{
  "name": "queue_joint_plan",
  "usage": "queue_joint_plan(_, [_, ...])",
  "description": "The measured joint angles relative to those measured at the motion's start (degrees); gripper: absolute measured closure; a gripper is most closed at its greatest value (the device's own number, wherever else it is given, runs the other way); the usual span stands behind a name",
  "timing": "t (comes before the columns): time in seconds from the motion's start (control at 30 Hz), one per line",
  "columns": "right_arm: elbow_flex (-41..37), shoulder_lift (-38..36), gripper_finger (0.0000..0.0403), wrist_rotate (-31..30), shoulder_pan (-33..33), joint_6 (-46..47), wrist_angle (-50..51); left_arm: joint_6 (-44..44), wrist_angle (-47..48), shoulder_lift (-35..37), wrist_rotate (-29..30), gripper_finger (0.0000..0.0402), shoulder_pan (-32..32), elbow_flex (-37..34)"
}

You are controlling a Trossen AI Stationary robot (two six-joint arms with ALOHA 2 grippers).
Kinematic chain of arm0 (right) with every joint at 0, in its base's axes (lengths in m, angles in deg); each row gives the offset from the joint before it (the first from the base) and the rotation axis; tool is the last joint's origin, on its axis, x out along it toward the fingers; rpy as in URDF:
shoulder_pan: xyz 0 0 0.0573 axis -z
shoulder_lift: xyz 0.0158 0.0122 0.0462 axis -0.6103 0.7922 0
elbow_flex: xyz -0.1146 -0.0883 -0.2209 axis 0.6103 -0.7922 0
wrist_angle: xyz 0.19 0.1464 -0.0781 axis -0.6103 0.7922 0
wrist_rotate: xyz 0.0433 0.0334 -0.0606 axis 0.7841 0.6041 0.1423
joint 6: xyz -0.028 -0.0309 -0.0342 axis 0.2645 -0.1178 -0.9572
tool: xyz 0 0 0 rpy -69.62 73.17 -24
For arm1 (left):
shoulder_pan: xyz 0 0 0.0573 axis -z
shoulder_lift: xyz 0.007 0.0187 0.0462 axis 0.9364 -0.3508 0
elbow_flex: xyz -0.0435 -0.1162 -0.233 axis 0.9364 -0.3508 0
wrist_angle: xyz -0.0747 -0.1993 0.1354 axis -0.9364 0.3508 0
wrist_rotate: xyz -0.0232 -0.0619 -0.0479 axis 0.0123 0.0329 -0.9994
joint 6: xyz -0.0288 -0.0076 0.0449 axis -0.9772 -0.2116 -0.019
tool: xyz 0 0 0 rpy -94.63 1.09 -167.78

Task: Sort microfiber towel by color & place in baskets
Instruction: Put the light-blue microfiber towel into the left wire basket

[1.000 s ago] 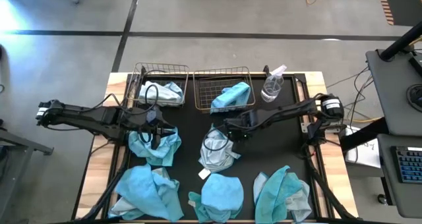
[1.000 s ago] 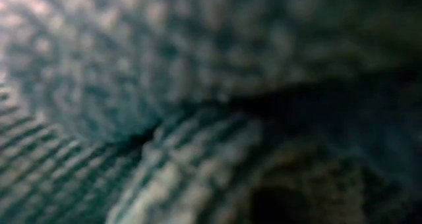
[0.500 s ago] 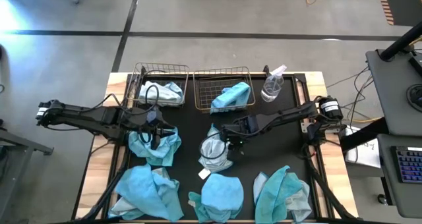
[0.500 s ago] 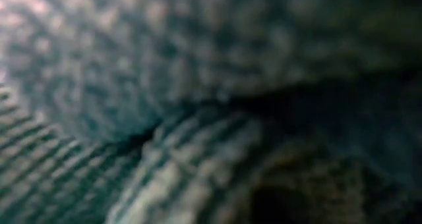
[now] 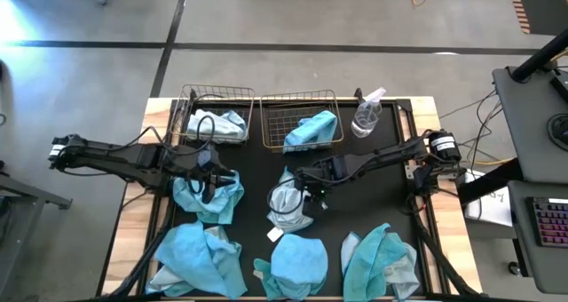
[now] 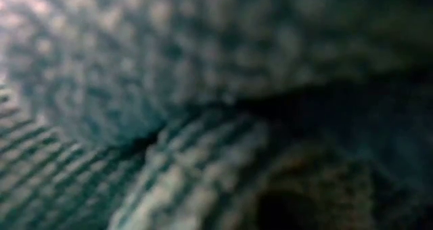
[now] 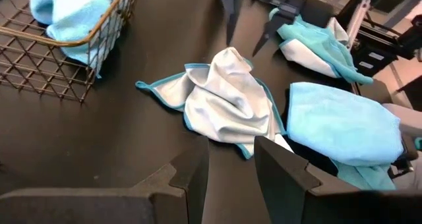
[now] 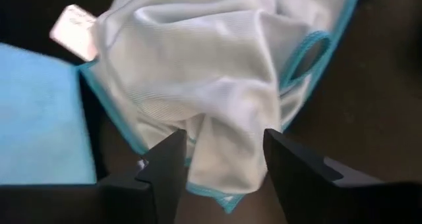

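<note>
- Since a second ago my right hand (image 5: 306,192) has barely moved over the whitish towel (image 5: 288,204)
- Its fingers (image 8: 165,165) are open, one on each side of a fold of that towel, and they hold nothing yet
- My left hand (image 5: 211,179) sits over a turquoise towel (image 5: 209,200) on the left, fingers (image 7: 283,174) apart
- One pale towel (image 5: 222,124) lies in the left basket (image 5: 186,107)
- One turquoise towel (image 5: 312,129) lies in the right basket (image 5: 275,115)
- My low camera is covered
</note>
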Motion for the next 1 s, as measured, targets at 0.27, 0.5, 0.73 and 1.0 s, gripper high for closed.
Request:
queue_joint_plan(0.27, [0.0,0.0,0.0195,-1.34,0.0,0.66,0.04,0.42,-9.24,-4.61,-5.7,0.0294,0.02,-1.37])
queue_joint_plan(0.5, [0.09,0.0,0.0197,-1.34,0.0,0.66,0.04,5.46,-18.98,-14.56,-8.02,0.0294,-0.07,-0.91])
queue_joint_plan(0.73, [0.11,-0.42,0.0197,-1.34,0.0,0.01,0.56,7.69,-22.99,-26.8,-7.85,0.0294,-0.09,1.61])
queue_joint_plan(1.0, [0.13,-0.74,0.0197,-1.31,0.0,-1.57,2.54,11.14,-27.46,-39.5,-7.67,0.0294,-0.27,6.26])
